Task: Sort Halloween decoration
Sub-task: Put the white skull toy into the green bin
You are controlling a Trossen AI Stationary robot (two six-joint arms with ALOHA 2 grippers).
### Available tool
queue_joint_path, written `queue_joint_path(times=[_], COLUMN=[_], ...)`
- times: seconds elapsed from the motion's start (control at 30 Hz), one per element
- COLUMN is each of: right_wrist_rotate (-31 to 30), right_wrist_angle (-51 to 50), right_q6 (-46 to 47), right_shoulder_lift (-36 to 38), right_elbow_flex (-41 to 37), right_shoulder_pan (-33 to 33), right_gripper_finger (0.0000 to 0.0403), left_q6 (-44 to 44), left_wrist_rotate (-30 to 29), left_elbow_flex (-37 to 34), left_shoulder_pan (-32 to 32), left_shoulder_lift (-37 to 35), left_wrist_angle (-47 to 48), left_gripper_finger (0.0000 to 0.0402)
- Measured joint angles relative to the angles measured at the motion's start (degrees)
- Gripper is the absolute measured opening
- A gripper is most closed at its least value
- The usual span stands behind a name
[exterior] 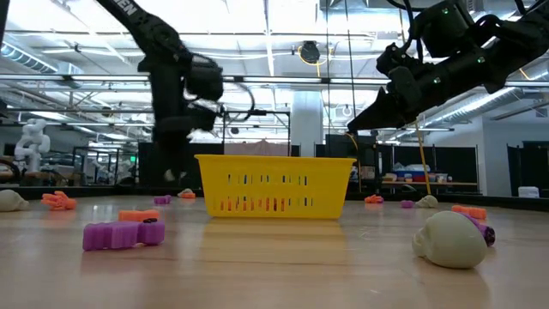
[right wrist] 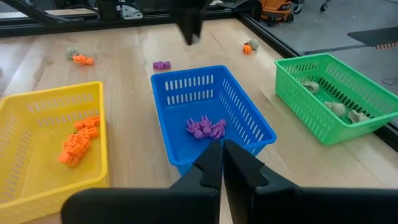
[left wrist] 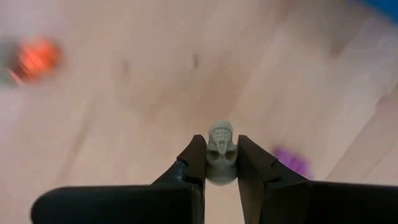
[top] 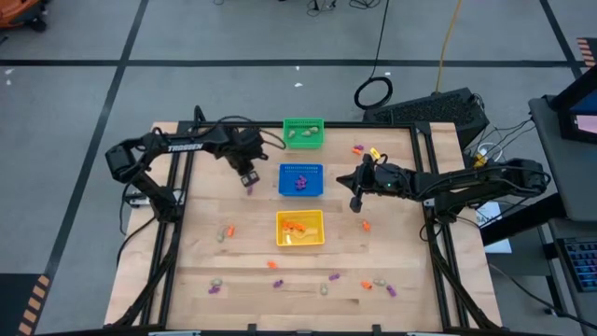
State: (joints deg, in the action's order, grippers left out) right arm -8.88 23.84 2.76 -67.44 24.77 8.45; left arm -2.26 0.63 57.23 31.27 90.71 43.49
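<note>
Pinching pale skull, left hand

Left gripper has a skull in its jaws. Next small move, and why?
Probably lift and carry it toward the green basket. The left gripper is closed on a pale skull low over the table, and the green basket already holds pale pieces, while blue holds purple and yellow holds orange. The right gripper waits shut near the blue basket.

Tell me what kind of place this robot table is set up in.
Probably a robotics lab or workshop: bare ceiling beams and lights behind the wooden table, a taped concrete floor, and a white humanoid figure in the background.
</note>
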Motion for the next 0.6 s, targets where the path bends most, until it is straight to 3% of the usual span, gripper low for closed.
queue_joint_path(times=[0.3,0.6], right_wrist_rotate=[0.0,0.0], right_wrist_angle=[0.3,0.4], right_q6=[0.3,1.1], right_shoulder_lift=[0.0,0.0], right_elbow_flex=[0.0,0.0], right_shoulder_pan=[0.0,0.0], right_gripper_finger=[0.0000,0.0000], left_q6=[-1.5,-5.0], left_wrist_rotate=[0.3,1.3], left_elbow_flex=[13.5,31.4], left_shoulder_pan=[0.0,1.5], left_shoulder_lift=[3.5,17.9], left_wrist_angle=[0.9,0.8], left_gripper_finger=[0.0044,0.0044])
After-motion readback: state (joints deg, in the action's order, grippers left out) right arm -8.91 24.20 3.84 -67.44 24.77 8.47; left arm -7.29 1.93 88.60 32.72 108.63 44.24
